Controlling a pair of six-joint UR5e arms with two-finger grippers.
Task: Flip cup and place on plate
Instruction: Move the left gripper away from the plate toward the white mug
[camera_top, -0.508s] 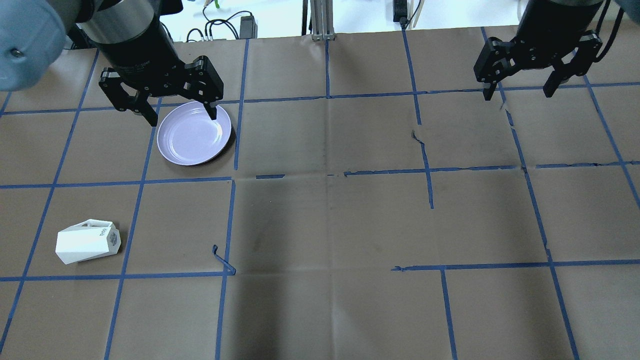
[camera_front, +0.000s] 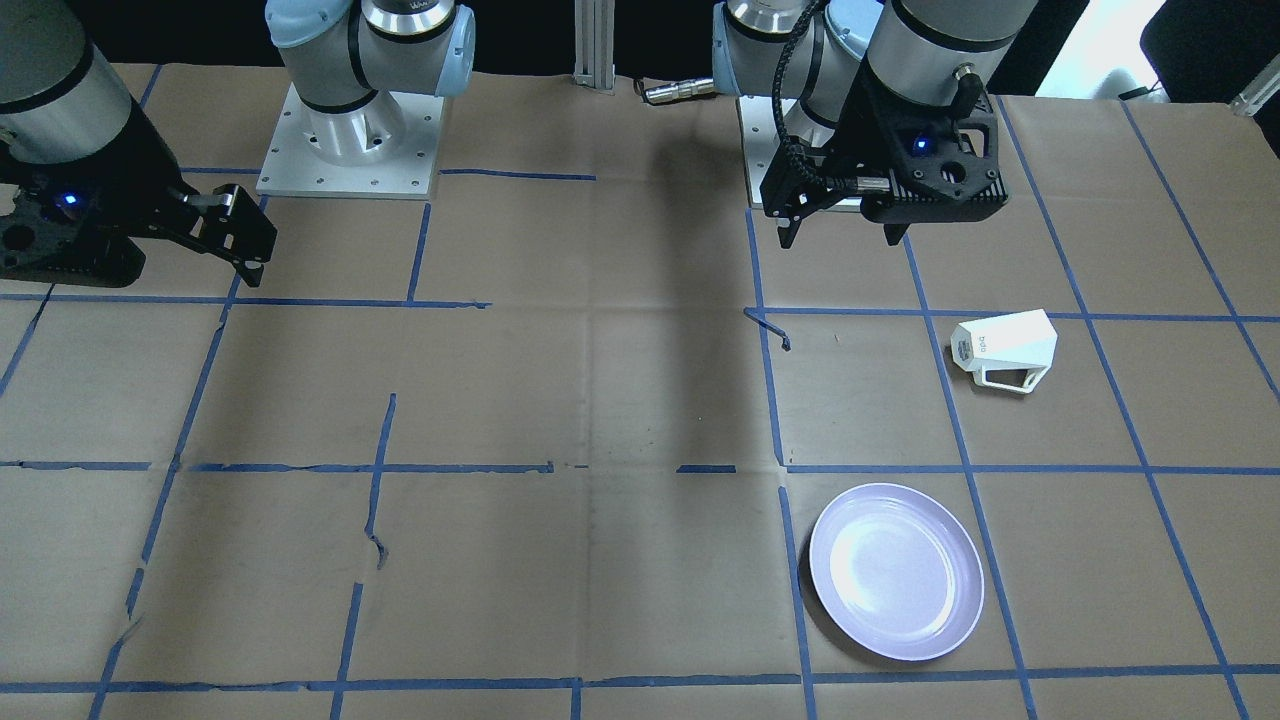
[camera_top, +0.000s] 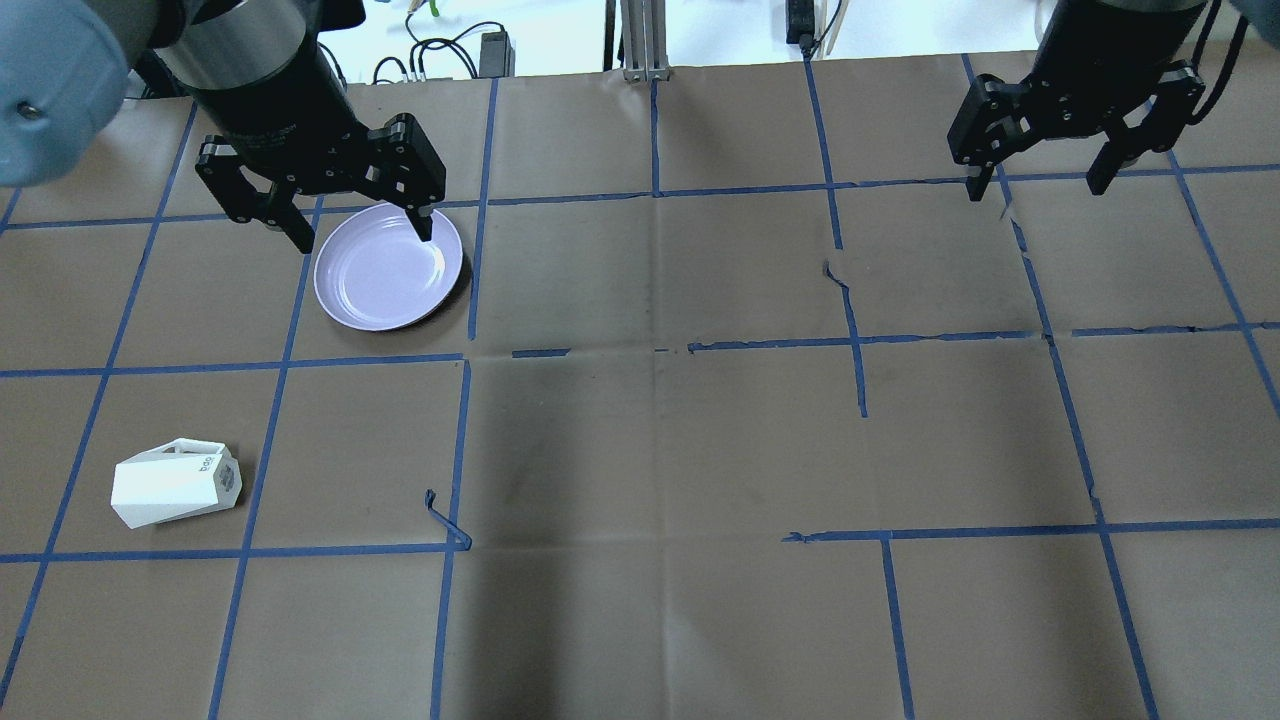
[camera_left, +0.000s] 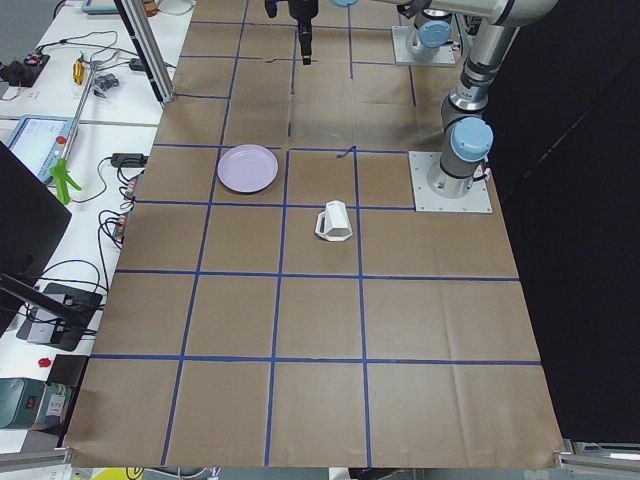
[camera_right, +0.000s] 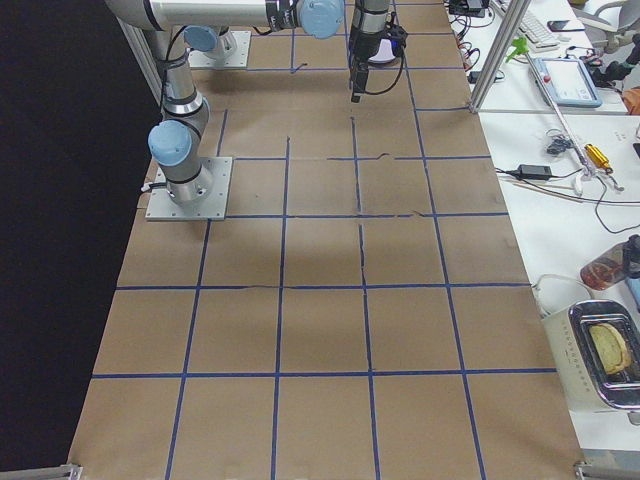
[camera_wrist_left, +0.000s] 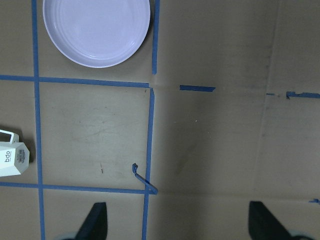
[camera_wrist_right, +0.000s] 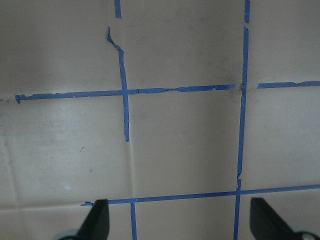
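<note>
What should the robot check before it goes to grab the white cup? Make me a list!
1. Left end effector open: ok.
2. Left end effector over the cup: not ok; the cup is off to one side.
3. Cup free to grab: ok; it lies on its side and nothing touches it.
4. Plate empty: ok.
5. Right end effector out of the way: ok; open, far from the cup.

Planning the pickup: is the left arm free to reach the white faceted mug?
Probably yes: the white faceted mug lies alone on bare paper, with the open left gripper hovering nearby.
</note>
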